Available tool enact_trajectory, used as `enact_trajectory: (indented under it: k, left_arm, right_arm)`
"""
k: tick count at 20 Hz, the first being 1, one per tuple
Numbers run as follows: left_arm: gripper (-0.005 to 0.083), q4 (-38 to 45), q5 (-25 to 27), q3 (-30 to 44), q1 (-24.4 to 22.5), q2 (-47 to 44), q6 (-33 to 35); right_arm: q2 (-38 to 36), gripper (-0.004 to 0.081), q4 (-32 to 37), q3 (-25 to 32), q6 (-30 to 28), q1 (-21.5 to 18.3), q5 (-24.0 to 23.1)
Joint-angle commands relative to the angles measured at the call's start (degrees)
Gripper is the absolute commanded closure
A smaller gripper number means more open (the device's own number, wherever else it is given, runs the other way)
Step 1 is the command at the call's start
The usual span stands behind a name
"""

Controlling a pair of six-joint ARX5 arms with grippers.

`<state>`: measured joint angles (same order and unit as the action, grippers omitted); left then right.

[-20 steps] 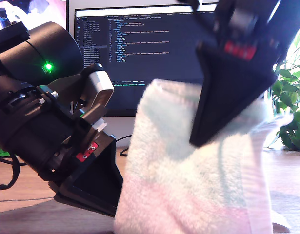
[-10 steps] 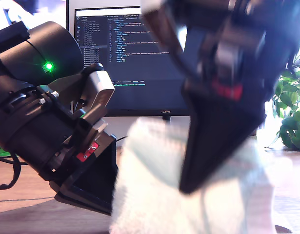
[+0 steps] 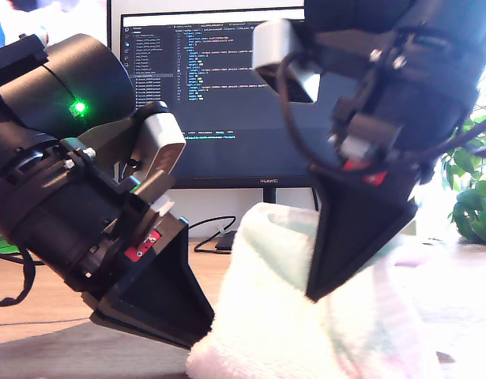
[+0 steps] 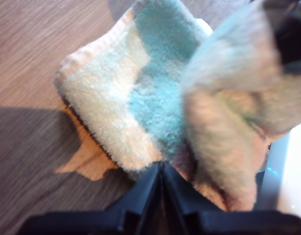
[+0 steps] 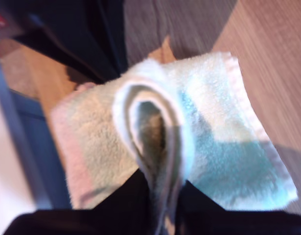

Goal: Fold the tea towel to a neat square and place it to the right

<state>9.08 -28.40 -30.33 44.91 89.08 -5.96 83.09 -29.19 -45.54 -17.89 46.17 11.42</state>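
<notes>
The fluffy terry tea towel [image 3: 306, 316] sits bunched on the wood-grain tabletop [image 4: 37, 58], mint and pale pink bands showing. My first claw [image 4: 160, 171] pinches its near edge, jaws clenched. My second claw [image 5: 162, 196] grips a looped fold of the towel standing upright

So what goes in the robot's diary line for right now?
first gripper: shut on tea towel | second gripper: shut on tea towel fold | towel: bunched on table

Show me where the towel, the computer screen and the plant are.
tea towel [image 3: 266, 332], exterior view, its fluffy front.
computer screen [image 3: 227, 118], exterior view, dark middle area.
plant [image 3: 472, 197], exterior view, green leaves.
</notes>
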Motion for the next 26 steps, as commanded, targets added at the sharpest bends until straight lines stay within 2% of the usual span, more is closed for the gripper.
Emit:
enact_trajectory:
  k: [1, 10, 16, 21, 26]
  left_arm:
    - [0.0793, 0.2, 0.3, 0.9, 0.0, 0.7, 0.6]
    - [0.0793, 0.0, 0.2, 0.9, 0.9, 0.7, 3.3]
    - [0.0793, -0.1, 0.2, 0.9, 1.0, 0.7, 3.5]
    - [0.0793, 0.0, 0.2, 0.9, 1.2, 0.7, 3.5]
    - [0.0793, -0.1, 0.2, 0.9, 1.6, 0.7, 3.5]
  right_arm:
    - [1.8, 0.0783, 0.8, -0.3, -0.1, 0.0, -0.2]
    - [2.7, 0.0783, 3.3, -0.3, -0.1, -3.2, -1.5]
    - [2.9, 0.0783, 4.4, -0.4, 0.2, -3.1, -1.2]
    - [3.0, 0.0783, 1.9, -4.9, 1.1, -3.1, -0.9]
    - [7.2, 0.0783, 2.3, -5.4, 1.2, -3.1, 0.2]
